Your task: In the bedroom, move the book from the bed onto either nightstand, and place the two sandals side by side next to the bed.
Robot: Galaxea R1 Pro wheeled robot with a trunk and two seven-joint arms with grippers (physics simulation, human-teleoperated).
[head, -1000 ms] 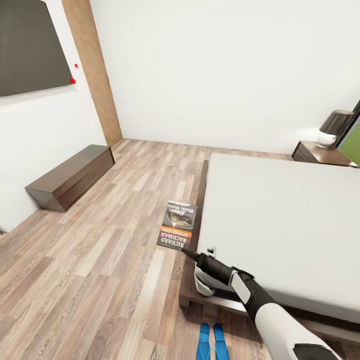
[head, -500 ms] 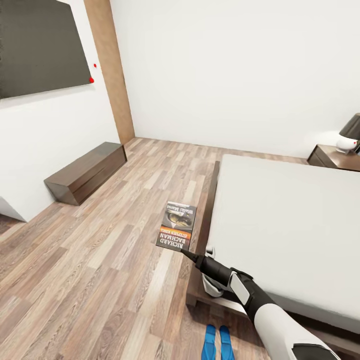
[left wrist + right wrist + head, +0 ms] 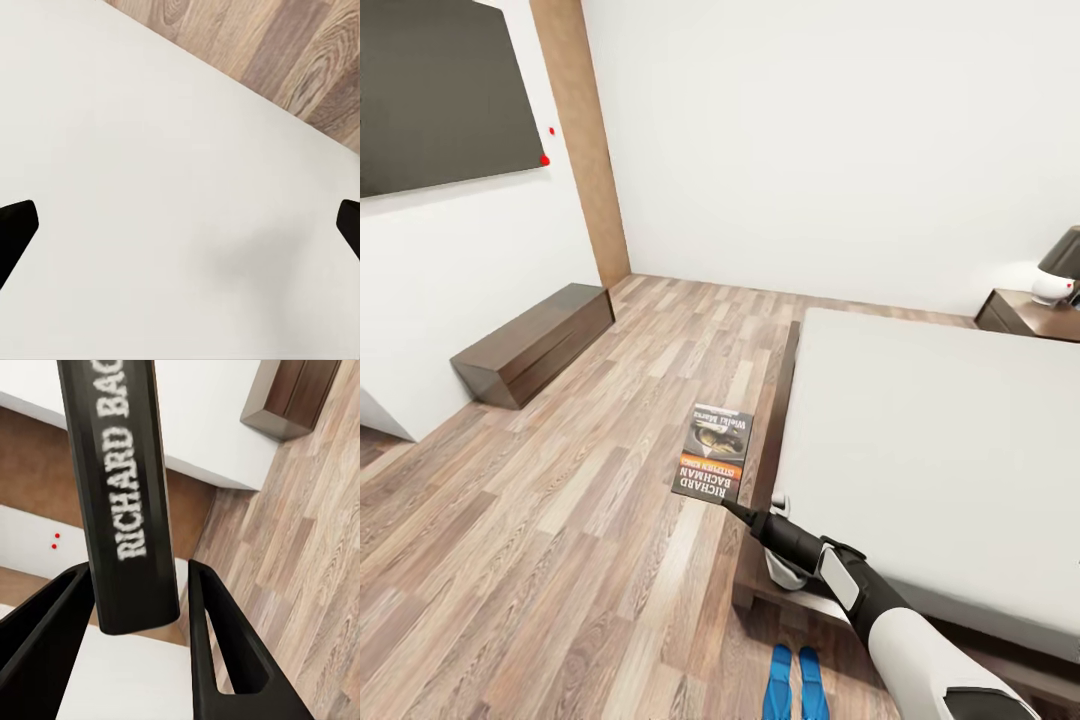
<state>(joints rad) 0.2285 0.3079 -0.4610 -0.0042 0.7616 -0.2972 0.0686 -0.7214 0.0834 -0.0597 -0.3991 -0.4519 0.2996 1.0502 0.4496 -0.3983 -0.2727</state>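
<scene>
**Book lifted off bed, nightstand placement pending**

White-walled bedroom with wood-plank floor. Large pale grey mattress bed on dark frame. Long low dark-wood bench by the wall, off the route. Reddish-brown nightstand at far side, well apart. Dark paperback book held over floor beside bed, right pincer clamped on it. Left pincer spread wide, empty. Blue sandals paired beside bed: judged done.

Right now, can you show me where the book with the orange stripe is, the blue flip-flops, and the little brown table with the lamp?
Dark grey paperback book with orange band [image 3: 713, 454]: head view, cover's middle.
Bright blue flat flip-flops [image 3: 796, 683]: head view, between the pair's straps.
Small dark reddish-brown wooden nightstand [image 3: 1032, 318]: head view, glossy top.
</scene>
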